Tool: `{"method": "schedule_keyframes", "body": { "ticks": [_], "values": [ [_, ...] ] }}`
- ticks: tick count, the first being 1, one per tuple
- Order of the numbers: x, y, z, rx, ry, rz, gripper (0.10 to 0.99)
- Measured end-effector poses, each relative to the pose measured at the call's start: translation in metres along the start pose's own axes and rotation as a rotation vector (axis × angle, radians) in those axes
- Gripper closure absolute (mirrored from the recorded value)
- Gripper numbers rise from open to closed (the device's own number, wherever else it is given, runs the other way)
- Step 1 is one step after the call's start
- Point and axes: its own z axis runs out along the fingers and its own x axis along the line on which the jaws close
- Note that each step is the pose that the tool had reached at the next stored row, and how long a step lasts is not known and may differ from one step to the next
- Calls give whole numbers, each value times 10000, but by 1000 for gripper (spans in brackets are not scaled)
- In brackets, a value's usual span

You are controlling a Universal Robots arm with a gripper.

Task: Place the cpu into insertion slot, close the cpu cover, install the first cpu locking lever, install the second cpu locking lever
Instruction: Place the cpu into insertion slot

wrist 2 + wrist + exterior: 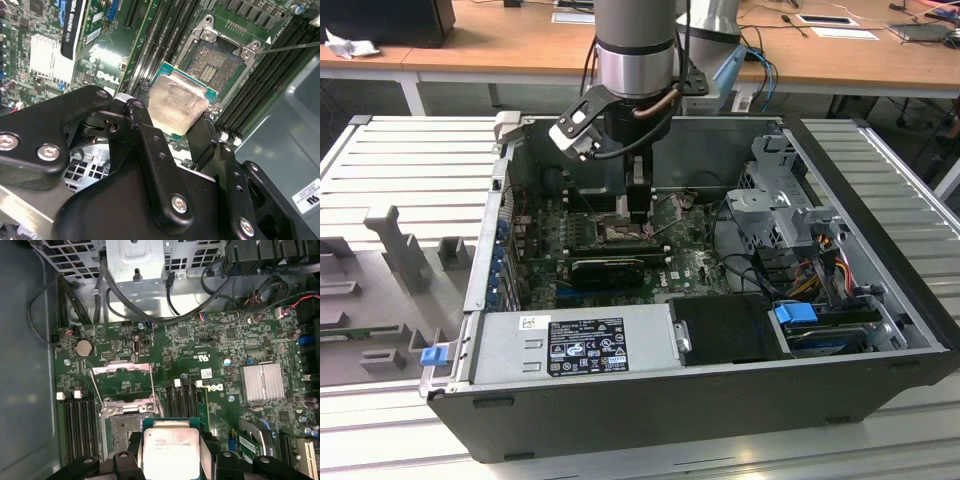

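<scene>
Silver-grey metal top of the cpu point(177, 102): I am gripping it by two opposite edges in the gripper point(172, 114), hovering short of the insertion slot point(216, 64) just beyond the fingertips. Risk, as I am judging it: any tilt or offset on descent scraping the socket contacts. Memory slots point(160, 45) are crowding the slot. Farther ahead the cpu cover point(121, 368) is lying flipped open, with the lever wire point(290, 46) swung aside.
</scene>
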Motion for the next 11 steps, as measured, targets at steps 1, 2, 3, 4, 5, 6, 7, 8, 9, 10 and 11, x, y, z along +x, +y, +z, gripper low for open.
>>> {"method": "schedule_keyframes", "body": {
  "ticks": [1, 2, 3, 4, 5, 6, 7, 8, 9, 10, 11],
  "values": [
    [5, -5, 30, 1, 9, -120, 545],
    [5, -6, 42, 3, 22, -274, 545],
    [5, -7, 54, 5, 39, -473, 545],
    [5, -8, 70, 8, 61, -734, 545],
    [5, -9, 79, 10, 74, -894, 545],
    [5, -10, 90, 11, 89, -1071, 545],
    [5, -10, 96, 11, 94, -1131, 545],
    [5, -11, 97, 14, 92, -1152, 545],
    [5, -11, 98, 14, 92, -1153, 545],
    [6, -11, 103, 11, 97, -1153, 545],
    [7, -11, 112, 11, 98, -1155, 545]
  ]
}}
